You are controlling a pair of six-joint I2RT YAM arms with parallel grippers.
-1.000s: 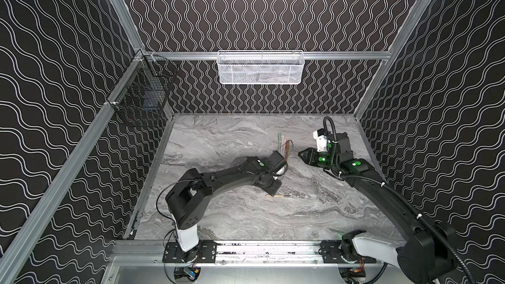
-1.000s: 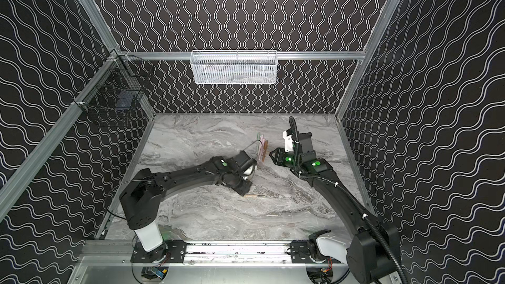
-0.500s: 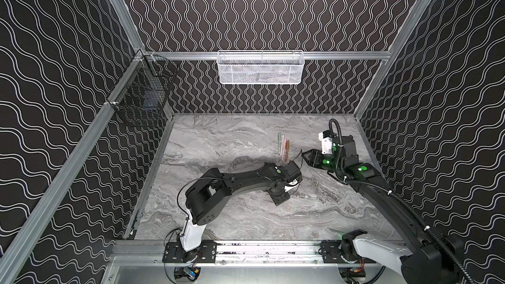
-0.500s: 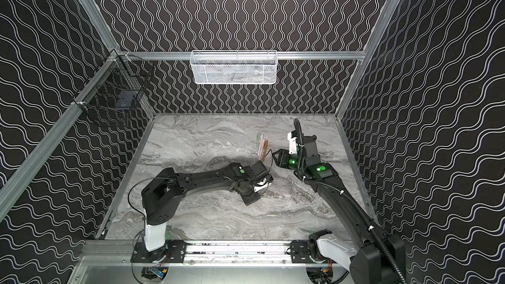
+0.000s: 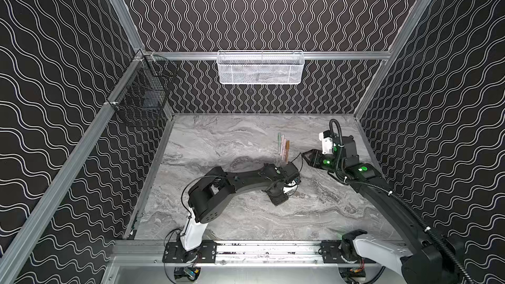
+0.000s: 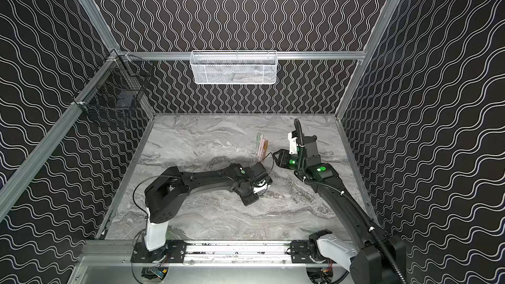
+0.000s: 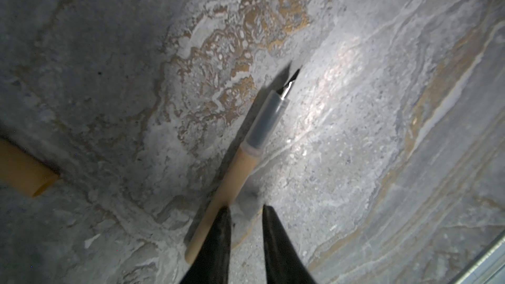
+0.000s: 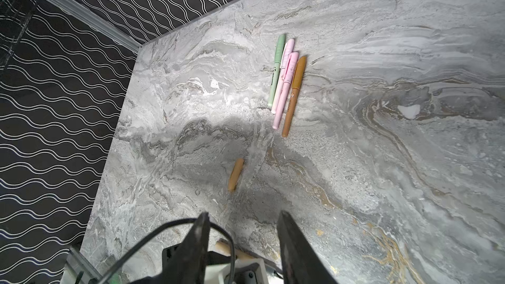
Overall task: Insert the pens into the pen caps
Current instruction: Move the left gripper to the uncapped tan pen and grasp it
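Pens, capped, four: green pen (image 8: 275, 71), two pink pens (image 8: 281, 77) (image 8: 285, 90) and tan-brown pen (image 8: 293, 96), flat on the bench, side by side and touching, nearly parallel, capped ends toward the back wall; the row shows right of centre in both top views (image 5: 283, 146) (image 6: 263, 146). Pen, uncapped, one: tan barrel (image 7: 246, 165), translucent grey grip section, dark pointed nib bare, flat on the bench. Loose cap, one: short tan-brown tube (image 8: 236, 174), on its side, well apart from the row, near the uncapped pen (image 7: 24, 172).
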